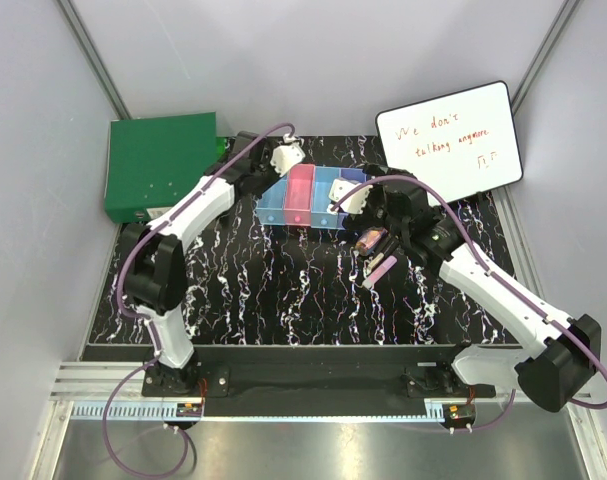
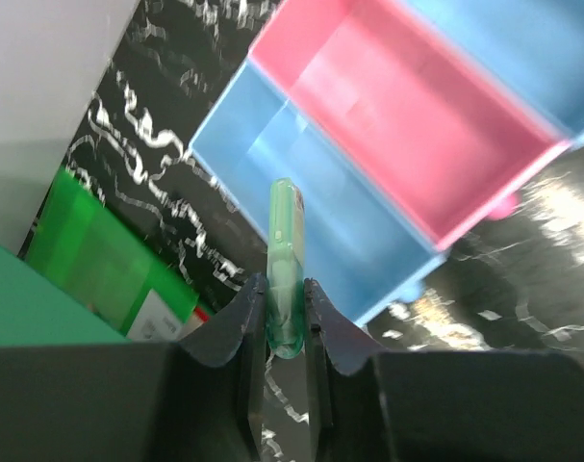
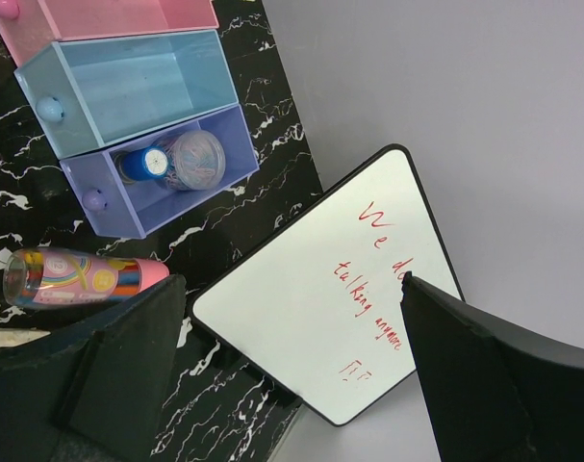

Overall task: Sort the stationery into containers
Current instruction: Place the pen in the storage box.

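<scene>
The left gripper [image 2: 284, 322] pinches the green stick [image 2: 283, 241] by its lower end, its tip seemingly over the end light blue bin [image 2: 258, 154] beside the pink bin [image 2: 397, 106]; it seems best to lower the stick well inside the walls before letting go, lest it tip over the rim; the purple bin [image 3: 157, 207] holds a blue piece [image 3: 142, 164] and a disc [image 3: 195, 159]; the right gripper [image 3: 292, 289] stands wide open and empty, well clear of the pink-capped tube [image 3: 80, 274], likely the next pick.

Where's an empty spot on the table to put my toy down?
The big bare patch of table lies between the left arm and the right arm, in front of the bins. It's crowded by the right claw, where a tube and a marker lie.
</scene>
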